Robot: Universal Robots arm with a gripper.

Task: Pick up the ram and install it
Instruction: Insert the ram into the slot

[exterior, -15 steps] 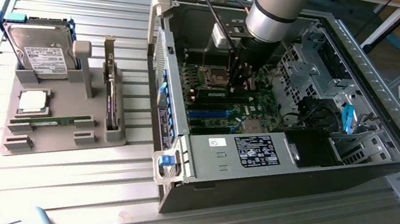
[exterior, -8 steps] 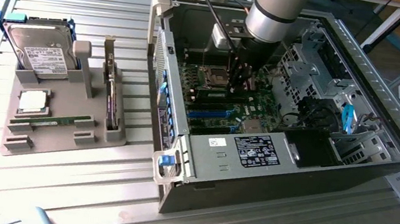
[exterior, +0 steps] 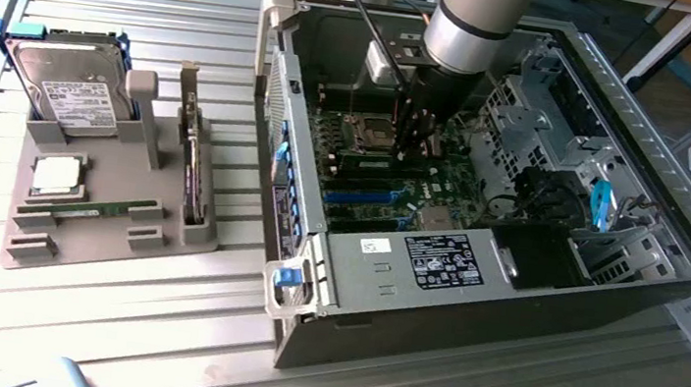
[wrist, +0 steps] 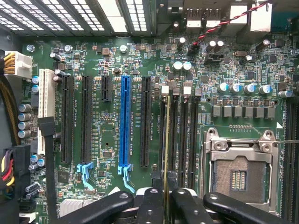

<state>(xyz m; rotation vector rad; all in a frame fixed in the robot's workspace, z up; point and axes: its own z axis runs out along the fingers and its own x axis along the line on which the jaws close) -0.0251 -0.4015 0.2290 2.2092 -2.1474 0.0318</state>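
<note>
My gripper (wrist: 164, 186) reaches down inside the open computer case (exterior: 308, 278), over the motherboard (wrist: 103, 154). Its two black fingers (wrist: 152, 198) are shut on the ram (wrist: 167, 140). I see the ram edge-on as a thin yellowish-green strip. It runs along one of the black memory slots (wrist: 181, 140), between the expansion slots and the processor socket (wrist: 238, 172). Whether its edge touches the slot I cannot tell. In the exterior view the gripper (exterior: 413, 142) hangs from the grey arm (exterior: 472, 21) above the middle of the board.
A blue expansion slot (wrist: 124, 121) and black ones lie beside the memory slots. Outside the case, at the exterior view's left, a grey holder (exterior: 115, 239) carries a hard drive (exterior: 68, 90), a square processor chip (exterior: 58, 175) and another green stick (exterior: 93, 212). Cables and drive cages (exterior: 582, 203) crowd the case's right.
</note>
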